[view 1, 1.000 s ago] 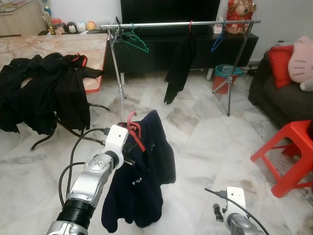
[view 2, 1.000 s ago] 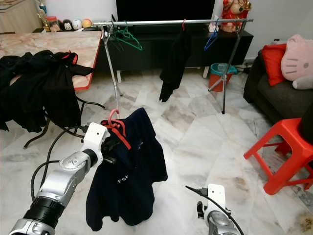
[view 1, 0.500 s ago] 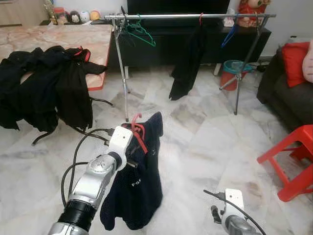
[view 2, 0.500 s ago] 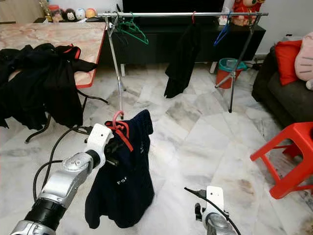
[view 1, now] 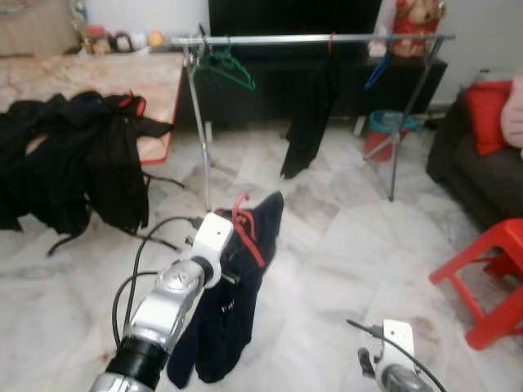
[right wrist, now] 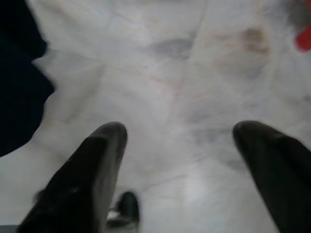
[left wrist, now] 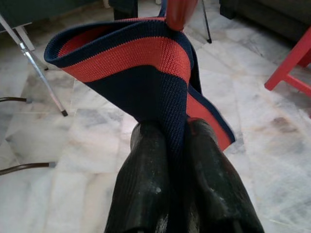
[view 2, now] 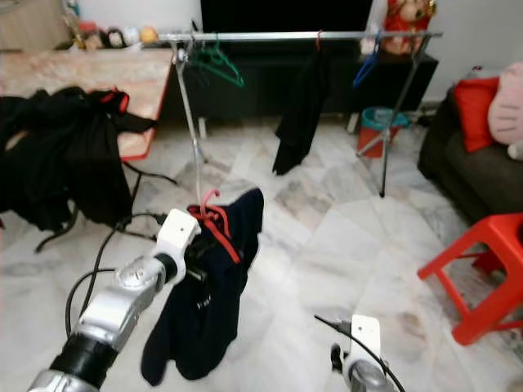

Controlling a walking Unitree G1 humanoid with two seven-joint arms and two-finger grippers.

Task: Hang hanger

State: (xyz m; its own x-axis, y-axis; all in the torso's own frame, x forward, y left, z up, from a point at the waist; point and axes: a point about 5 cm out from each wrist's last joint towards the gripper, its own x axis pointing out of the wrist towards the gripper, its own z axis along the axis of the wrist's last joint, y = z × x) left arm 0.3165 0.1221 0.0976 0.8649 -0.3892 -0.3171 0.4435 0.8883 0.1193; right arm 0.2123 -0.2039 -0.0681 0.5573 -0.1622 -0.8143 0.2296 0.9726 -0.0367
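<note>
A navy garment [view 1: 222, 325] with a red-lined collar hangs on a red hanger [view 1: 246, 219], whose hook stands above the collar. My left gripper [left wrist: 176, 128] is shut on the collar's knit edge [left wrist: 141, 63], holding the garment up over the marble floor. Well beyond it stands a silver clothes rail [view 1: 270, 38]. On that rail hang a green hanger [view 1: 232, 70], a black garment [view 1: 308, 114] and a blue hanger [view 1: 377, 72]. My right gripper [right wrist: 180, 133] is open and low over the bare floor, its wrist [view 1: 395, 369] at the lower right.
A table [view 1: 122, 77] at the left is draped with black clothes [view 1: 78, 159]. A red stool [view 1: 486, 273] and a dark sofa [view 1: 478, 167] with cushions stand at the right. A red bucket [view 1: 382, 131] sits by the rail's right legs.
The camera has shifted and the picture is blurrier. The navy garment has turned and now hangs narrower, more edge-on. My left gripper still holds it; the right arm stays low.
</note>
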